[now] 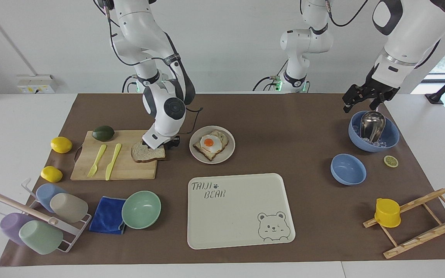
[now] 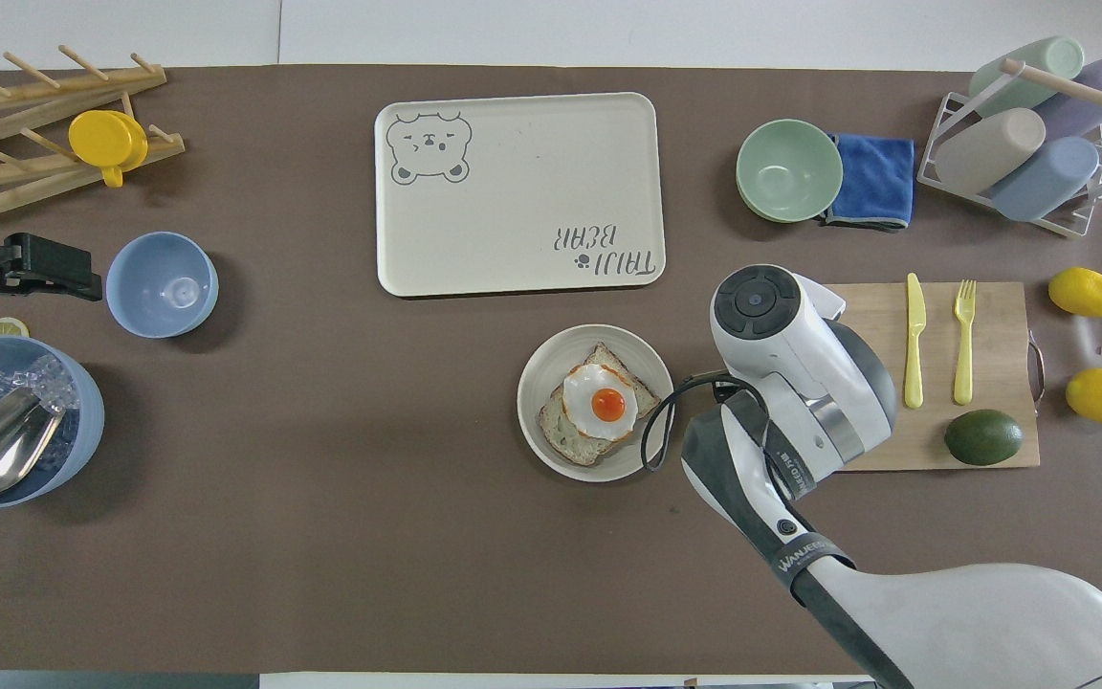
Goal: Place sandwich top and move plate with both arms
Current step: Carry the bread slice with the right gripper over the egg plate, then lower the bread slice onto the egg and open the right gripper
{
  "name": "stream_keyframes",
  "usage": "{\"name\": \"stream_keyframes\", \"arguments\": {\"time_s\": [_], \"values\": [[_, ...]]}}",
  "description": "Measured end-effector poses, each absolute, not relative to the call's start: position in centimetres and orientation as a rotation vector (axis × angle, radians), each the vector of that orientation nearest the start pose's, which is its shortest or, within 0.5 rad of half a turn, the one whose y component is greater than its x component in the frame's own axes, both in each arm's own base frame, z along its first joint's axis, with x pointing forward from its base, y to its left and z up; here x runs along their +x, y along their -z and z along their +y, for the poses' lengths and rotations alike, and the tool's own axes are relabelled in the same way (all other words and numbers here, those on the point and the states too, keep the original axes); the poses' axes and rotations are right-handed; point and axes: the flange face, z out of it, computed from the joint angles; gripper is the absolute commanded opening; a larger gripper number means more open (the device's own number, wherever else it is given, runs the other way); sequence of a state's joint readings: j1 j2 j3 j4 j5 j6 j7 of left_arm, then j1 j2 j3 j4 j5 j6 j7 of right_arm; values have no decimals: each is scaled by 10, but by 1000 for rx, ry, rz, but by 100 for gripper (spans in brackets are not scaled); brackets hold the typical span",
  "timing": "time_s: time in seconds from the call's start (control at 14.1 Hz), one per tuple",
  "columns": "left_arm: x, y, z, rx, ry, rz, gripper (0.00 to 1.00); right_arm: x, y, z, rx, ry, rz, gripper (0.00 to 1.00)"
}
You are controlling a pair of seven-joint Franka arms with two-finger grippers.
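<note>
The sandwich top (image 1: 147, 153) is a plain slice of bread lying flat on the wooden cutting board (image 1: 122, 170). My right gripper (image 1: 161, 146) is low at the slice's edge nearer the robots, with its wrist over the slice. In the overhead view the right arm (image 2: 781, 354) hides the slice. The plate (image 1: 230, 153) stands beside the board and holds a toast with a fried egg (image 1: 209, 143); it also shows in the overhead view (image 2: 537, 421). My left gripper (image 1: 362, 101) hangs open over the table beside a blue bowl.
The cream bear tray (image 1: 242, 231) lies farther from the robots than the plate. A knife, fork and avocado (image 1: 103, 133) are on the board. A mint-green bowl (image 1: 141, 209), blue cloth, cup rack, two lemons, blue bowls (image 1: 348, 169), scoop and wooden rack also stand on the table.
</note>
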State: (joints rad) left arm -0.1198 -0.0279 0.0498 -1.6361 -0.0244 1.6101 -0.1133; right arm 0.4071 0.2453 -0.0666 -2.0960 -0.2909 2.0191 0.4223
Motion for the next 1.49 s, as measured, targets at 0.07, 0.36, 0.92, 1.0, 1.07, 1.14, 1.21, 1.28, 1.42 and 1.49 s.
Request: {"name": "stream_keyframes", "arguments": {"time_s": [0.07,0.36,0.92,1.0,1.07,1.14,1.21,1.28,1.42,1.49], "values": [[547,-612,-41,-3167,-1,-70,100,516,-284,164,-3478,-356,-150,82],[547,-612,-41,-3167,-1,-69,100,516,-285,162,-3482,-353,-152,30],[547,-612,-41,-3167,-1,-69,100,515,-308,180,-3499,-352,-194,0],[547,-612,-41,-3167,-1,-69,100,517,-321,191,-3511,-364,-209,0],[547,-612,-41,-3167,-1,-69,100,518,-336,207,-3523,-370,-235,0],[547,-612,-41,-3167,-1,-70,100,518,-352,227,-3529,-368,-266,0],[547,-612,-40,-3167,-1,-72,100,516,-367,248,-3522,-361,-287,0],[547,-612,-39,-3167,-1,-75,100,513,-376,268,-3500,-348,-262,0],[547,-612,-36,-3166,-5,-84,100,511,-382,295,-3451,-319,-101,0],[547,-611,-33,-3166,-8,-92,100,512,-381,301,-3435,-303,-37,0]]}}
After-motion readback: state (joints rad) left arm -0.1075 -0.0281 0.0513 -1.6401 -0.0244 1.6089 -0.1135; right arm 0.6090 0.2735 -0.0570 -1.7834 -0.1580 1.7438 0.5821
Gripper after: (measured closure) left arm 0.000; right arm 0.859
